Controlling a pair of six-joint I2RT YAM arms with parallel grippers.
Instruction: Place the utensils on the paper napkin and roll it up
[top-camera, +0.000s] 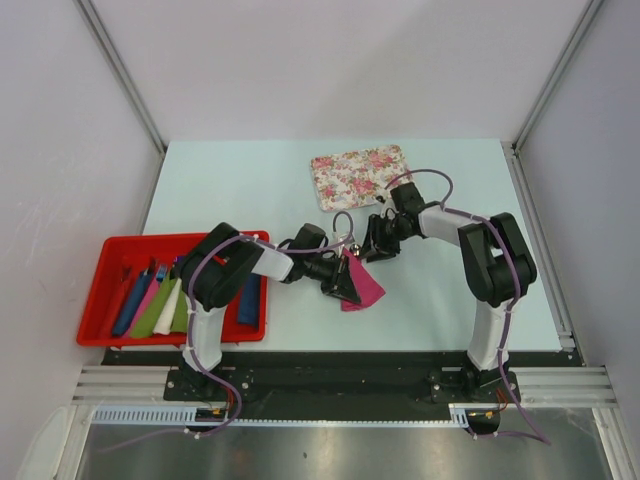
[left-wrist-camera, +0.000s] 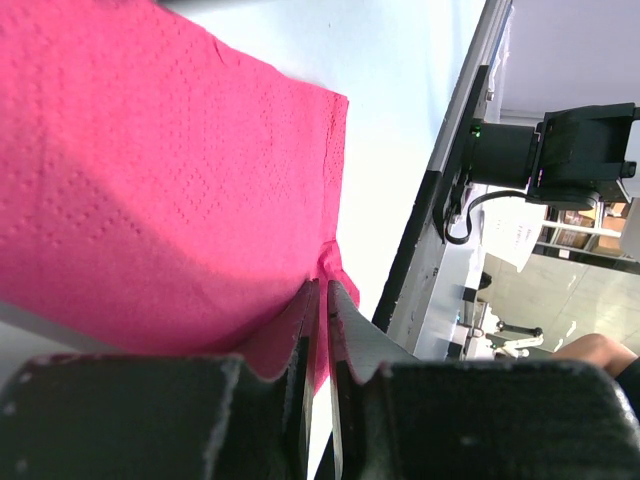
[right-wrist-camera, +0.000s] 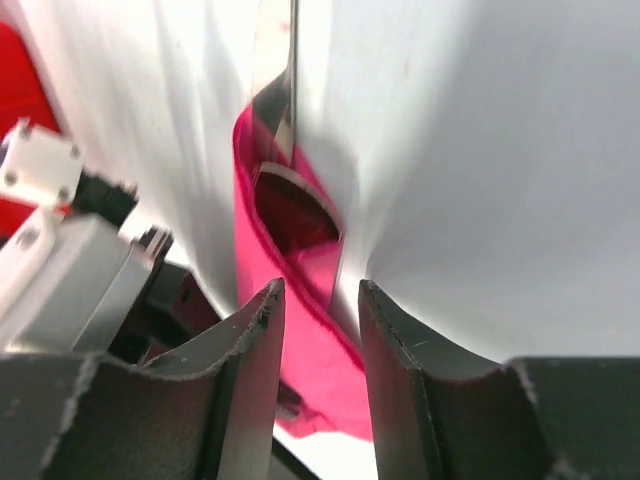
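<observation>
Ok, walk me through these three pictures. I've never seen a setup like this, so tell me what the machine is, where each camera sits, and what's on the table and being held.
These are two robot arms bolted at the near edge of a pale table. The top view looks down from above and behind them. The other two pictures come from cameras on each wrist, looking along that arm's own fingers.

In the middle, the left end effector is pinched shut on an edge of the pink paper napkin. The right end effector stands open just above the same napkin, where a shiny metal utensil lies partly wrapped in the fold.

Elsewhere: a floral mat at the far side, and a red tray on the left holding coloured rolls.
</observation>
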